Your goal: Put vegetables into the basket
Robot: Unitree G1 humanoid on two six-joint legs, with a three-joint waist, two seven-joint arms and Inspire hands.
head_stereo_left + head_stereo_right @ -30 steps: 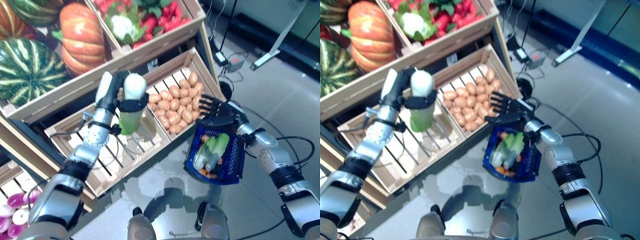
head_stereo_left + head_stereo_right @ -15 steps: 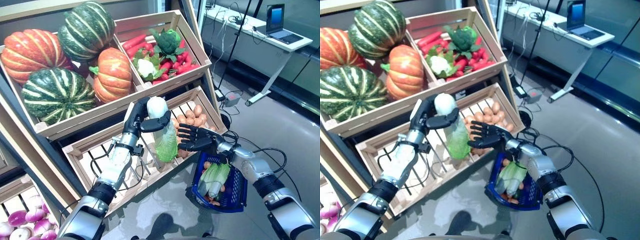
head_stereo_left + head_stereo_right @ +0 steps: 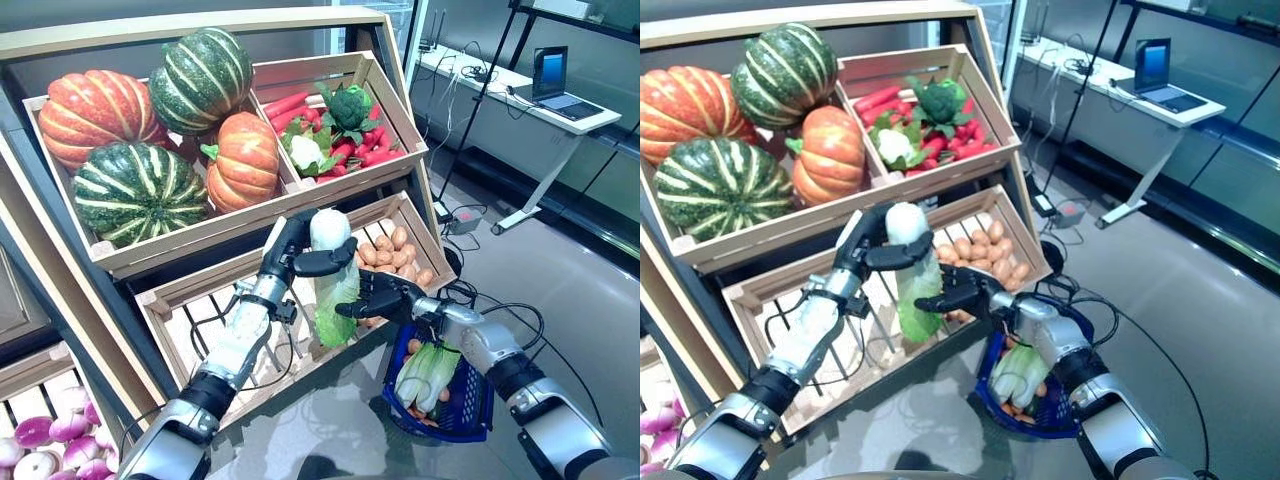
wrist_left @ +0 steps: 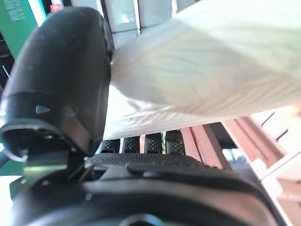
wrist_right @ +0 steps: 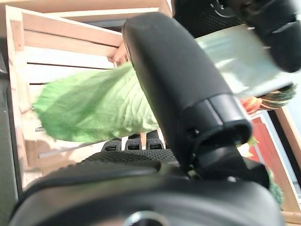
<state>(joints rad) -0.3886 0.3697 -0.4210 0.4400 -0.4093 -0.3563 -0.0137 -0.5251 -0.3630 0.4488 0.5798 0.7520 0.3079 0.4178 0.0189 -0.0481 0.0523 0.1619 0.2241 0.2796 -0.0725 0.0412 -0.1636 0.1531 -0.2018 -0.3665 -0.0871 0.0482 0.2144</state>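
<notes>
My left hand (image 3: 296, 252) is shut on a napa cabbage (image 3: 333, 290), gripping its white stem end, with the green leaves hanging down over the front of the lower crates. The left wrist view shows my thumb (image 4: 61, 70) pressed against the pale stem (image 4: 202, 70). My right hand (image 3: 385, 297) is open just right of the cabbage, its fingers reaching the leafy end (image 5: 94, 106). A blue plastic basket (image 3: 468, 392) stands low down beneath my right forearm and holds bok choy (image 3: 425, 368) and some potatoes.
A wooden stand holds pumpkins (image 3: 140, 130) in the upper left crate and red roots, cauliflower and broccoli (image 3: 335, 115) in the upper right. Below are a slatted crate (image 3: 200, 320) and potatoes (image 3: 395, 250). Turnips (image 3: 40, 445) lie lower left. A desk with a laptop (image 3: 555, 85) stands far right.
The camera has tilted up, showing more of the stand. My left hand has carried the cabbage right, towards my right hand, which has closed in on the leafy end.
</notes>
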